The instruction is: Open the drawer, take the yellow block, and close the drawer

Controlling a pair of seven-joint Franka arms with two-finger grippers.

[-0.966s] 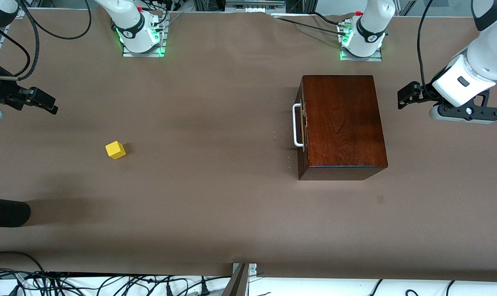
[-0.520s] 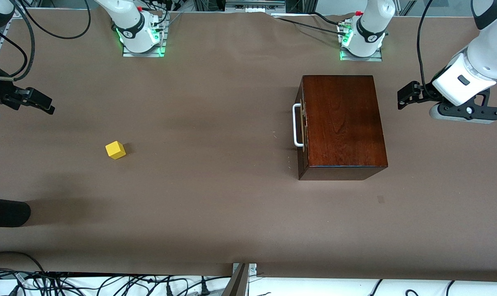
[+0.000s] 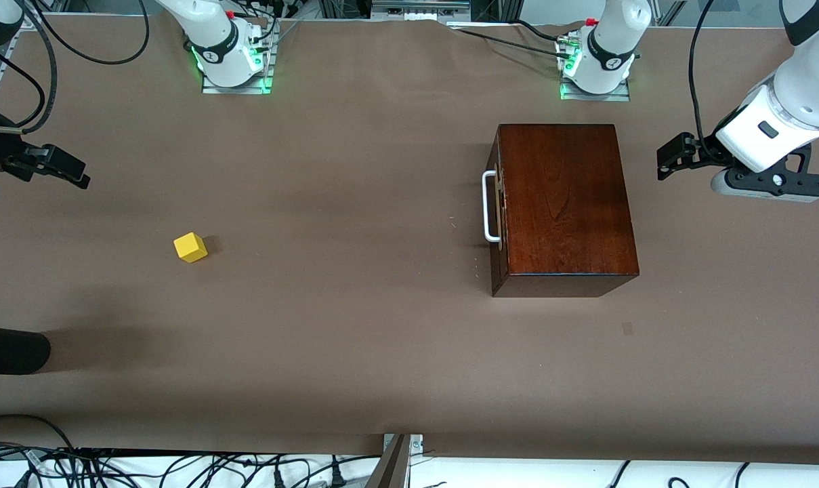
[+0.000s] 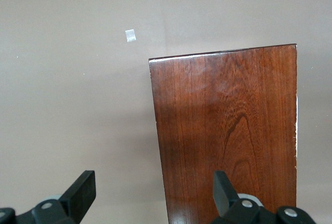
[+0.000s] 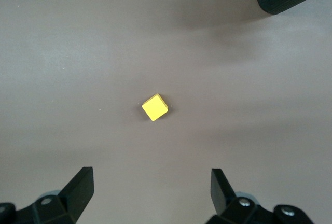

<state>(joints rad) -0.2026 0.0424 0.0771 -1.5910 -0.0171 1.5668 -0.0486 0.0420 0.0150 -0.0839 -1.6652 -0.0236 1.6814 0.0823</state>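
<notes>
The drawer [image 3: 497,217] is pushed fully into the dark mahogany box [image 3: 565,196]. Its white bar handle [image 3: 490,207] faces the right arm's end of the table. The yellow block [image 3: 190,247] lies on the bare table toward the right arm's end, well apart from the box. My left gripper [image 3: 668,161] hangs open and empty over the table by the box's handle-less end. The left wrist view shows the box top [image 4: 228,130] ahead of that gripper [image 4: 153,187]. My right gripper [image 3: 70,171] hangs open and empty above the table. In the right wrist view the block [image 5: 155,108] lies ahead of that gripper [image 5: 150,182].
A black cylinder [image 3: 9,349] pokes in over the table edge at the right arm's end, nearer the camera than the block. A small tape patch [image 3: 626,329] marks the cloth nearer the camera than the box. The arm bases [image 3: 233,54] [image 3: 595,61] stand along the back edge.
The right gripper has drifted slightly toward its own end of the table. The left hand has stayed in place. The block and the box have not moved.
</notes>
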